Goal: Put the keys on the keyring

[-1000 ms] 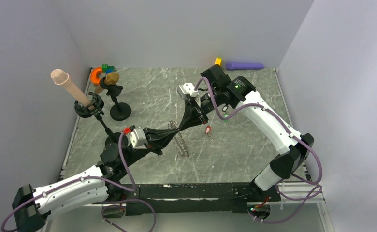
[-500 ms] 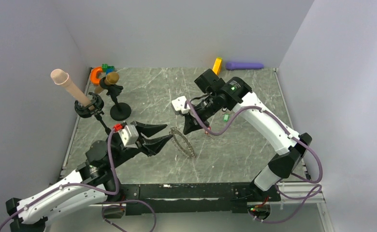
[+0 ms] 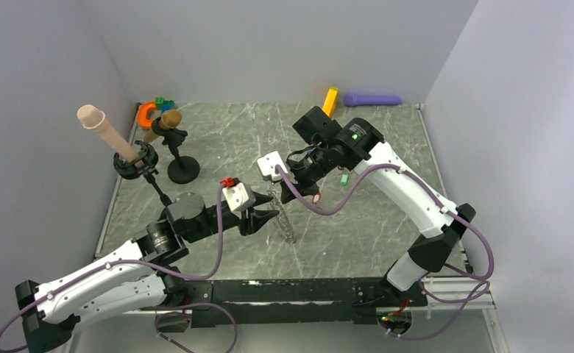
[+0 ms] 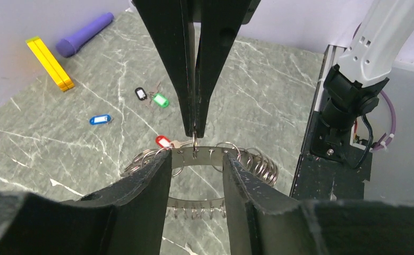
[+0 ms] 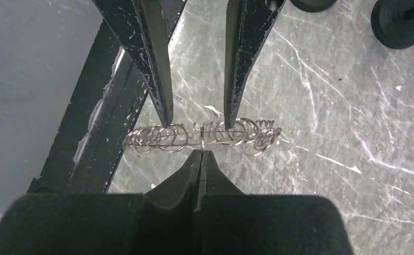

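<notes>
Right gripper (image 5: 201,154) pinched shut on one loop of the keyring (image 5: 160,137); left gripper (image 4: 197,159) jaws apart, astride it, hiding its near edge; red key (image 4: 163,141) just behind, partly covered.

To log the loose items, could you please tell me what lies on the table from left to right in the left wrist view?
yellow-orange block → blue key → black key → green key
</notes>
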